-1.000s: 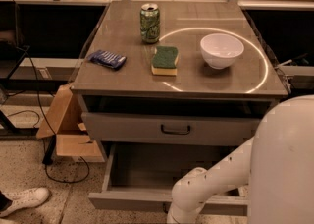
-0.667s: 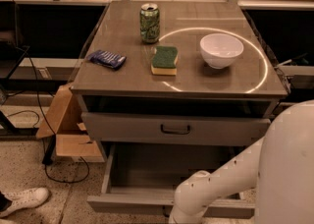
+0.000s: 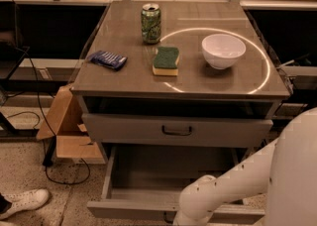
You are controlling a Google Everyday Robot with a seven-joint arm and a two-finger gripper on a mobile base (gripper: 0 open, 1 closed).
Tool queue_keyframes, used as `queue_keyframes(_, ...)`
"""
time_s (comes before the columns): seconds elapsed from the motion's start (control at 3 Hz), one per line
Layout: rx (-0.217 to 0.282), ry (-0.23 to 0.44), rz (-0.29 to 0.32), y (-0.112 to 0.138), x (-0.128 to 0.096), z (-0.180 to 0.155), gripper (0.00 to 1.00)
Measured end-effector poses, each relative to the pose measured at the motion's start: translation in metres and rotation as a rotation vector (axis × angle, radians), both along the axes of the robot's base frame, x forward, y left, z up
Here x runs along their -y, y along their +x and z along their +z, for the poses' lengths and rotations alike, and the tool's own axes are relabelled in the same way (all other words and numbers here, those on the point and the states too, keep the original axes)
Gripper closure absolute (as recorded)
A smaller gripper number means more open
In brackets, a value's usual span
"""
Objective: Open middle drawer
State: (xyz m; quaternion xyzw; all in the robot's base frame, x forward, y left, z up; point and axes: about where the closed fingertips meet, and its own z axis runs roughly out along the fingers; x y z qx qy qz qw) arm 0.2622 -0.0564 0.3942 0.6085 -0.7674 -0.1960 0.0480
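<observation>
Watching: top drawer (image 3: 177,131) looks shut, middle drawer (image 3: 148,170) out; gripper hidden below arm (image 3: 218,195), jaws' state untellable.

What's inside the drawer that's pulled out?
The middle drawer looks bare inside: only its grey floor shows. The robot's white arm covers the front right corner, so something could hide there. The gripper is out of sight below the arm, by the drawer's front.

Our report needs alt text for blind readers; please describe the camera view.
The middle drawer of a cabinet is pulled open and looks empty; a white arm bends down at its front, the gripper out of view below. The drawer above looks shut; on top stand a can, sponge, bowl and blue packet.
</observation>
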Motion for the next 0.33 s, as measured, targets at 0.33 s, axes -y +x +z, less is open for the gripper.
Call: queue_keyframes(0.33,0.0,0.0,0.0,0.0,0.0,0.0,0.0)
